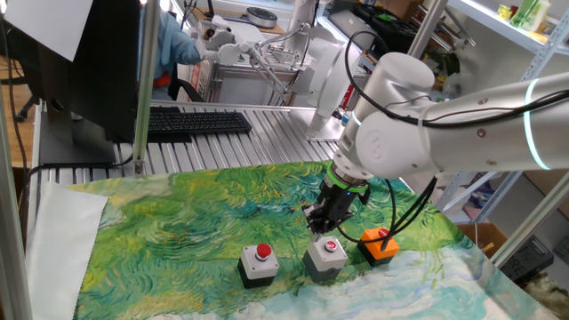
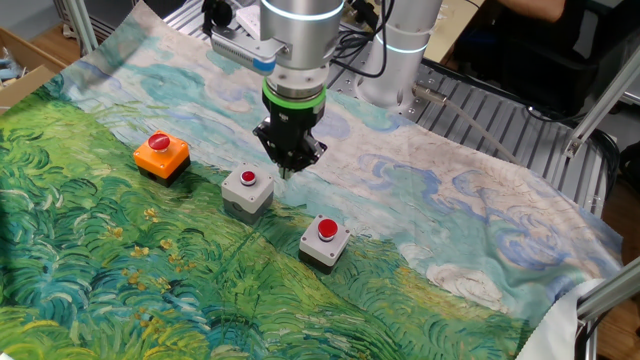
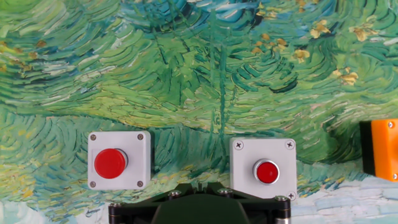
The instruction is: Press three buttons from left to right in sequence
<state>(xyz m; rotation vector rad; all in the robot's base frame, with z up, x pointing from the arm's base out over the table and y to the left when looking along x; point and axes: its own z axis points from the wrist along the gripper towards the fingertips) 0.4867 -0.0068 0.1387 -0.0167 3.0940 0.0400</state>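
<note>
Hand view has the two grey buttons [image 3: 118,160] [image 3: 263,168] low in frame, orange one [image 3: 384,149] at the right edge. The tool [image 2: 288,168] hovers behind the middle button; it's closed. Pressing off-center could just shove the box sideways.
</note>
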